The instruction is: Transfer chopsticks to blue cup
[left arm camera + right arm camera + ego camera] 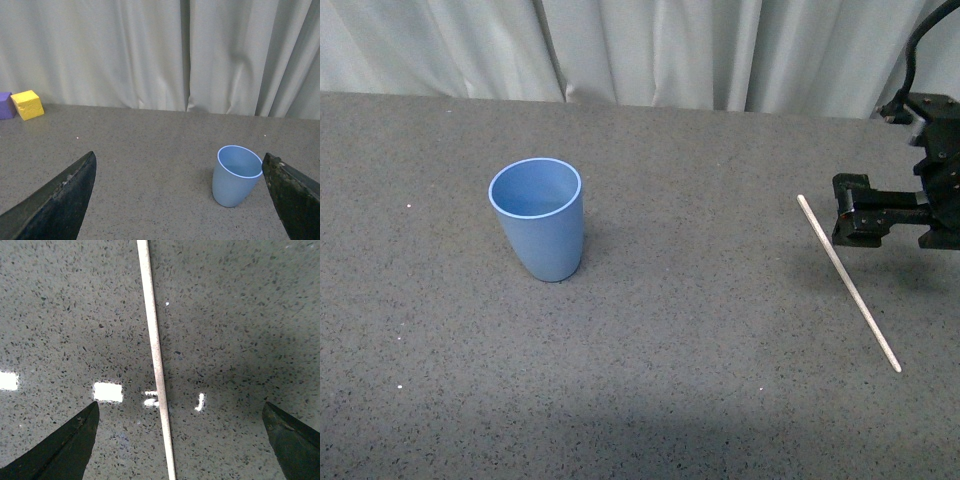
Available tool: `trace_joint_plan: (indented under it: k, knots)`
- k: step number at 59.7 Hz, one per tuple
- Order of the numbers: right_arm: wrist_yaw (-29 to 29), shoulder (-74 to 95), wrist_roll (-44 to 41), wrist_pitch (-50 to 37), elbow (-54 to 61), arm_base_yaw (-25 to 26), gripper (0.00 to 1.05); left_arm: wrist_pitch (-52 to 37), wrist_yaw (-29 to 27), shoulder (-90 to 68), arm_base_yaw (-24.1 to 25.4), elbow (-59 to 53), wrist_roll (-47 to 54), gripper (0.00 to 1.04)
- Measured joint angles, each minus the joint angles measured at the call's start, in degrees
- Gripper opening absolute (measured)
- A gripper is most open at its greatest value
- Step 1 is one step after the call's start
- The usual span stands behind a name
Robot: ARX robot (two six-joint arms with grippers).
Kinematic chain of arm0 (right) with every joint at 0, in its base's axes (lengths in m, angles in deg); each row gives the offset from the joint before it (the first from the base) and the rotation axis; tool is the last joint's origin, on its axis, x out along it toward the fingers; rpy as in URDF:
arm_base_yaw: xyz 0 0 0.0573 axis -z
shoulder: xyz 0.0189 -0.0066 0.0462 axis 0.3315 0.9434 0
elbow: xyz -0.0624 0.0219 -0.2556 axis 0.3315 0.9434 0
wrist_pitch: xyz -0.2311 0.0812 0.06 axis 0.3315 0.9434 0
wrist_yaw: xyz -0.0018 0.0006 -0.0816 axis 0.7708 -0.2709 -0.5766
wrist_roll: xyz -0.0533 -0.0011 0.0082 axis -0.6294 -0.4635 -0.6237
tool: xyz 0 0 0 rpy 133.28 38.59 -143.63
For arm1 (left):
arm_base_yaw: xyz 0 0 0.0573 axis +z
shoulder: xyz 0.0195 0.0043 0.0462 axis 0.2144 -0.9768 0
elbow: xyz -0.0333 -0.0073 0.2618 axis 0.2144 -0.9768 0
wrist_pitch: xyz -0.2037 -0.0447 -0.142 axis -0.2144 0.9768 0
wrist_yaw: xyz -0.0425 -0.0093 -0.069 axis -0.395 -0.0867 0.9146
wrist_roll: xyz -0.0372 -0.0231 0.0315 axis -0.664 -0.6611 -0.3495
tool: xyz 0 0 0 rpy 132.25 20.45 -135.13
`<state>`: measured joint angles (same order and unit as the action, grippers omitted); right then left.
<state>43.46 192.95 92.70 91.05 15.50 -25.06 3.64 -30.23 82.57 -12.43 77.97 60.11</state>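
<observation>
The surface (700,380) is grey, speckled and stone-like, grainy yet glossy enough in the right wrist view to throw back bright patches of light beside the chopsticks (156,360), a pale stick with a dull, faintly scuffed finish. The cup (545,235), left of centre in the front view, looks like smooth matt plastic, while the curtain (650,50) along the top is soft pale cloth and the left fingers (60,205) are black, matt and slightly rough.

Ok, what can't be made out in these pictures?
Front view: the right gripper is partly cut off by the right edge; the left gripper is out of frame.
Right wrist view: both ends of the chopsticks run off the edges.
Left wrist view: the purple block is cropped by the edge.
</observation>
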Motion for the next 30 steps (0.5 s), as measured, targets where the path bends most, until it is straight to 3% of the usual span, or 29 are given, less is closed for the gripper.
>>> trace_joint_plan:
  k: [20,30]
  knots:
    - [0.13,6.1,0.2,1.11,-3.63,-0.87,0.95,0.0,0.0,0.0,0.0,0.0,0.0,0.98]
    - [-0.09,8.59,0.2,2.16,-5.7,-0.85,0.65,0.0,0.0,0.0,0.0,0.0,0.0,0.98]
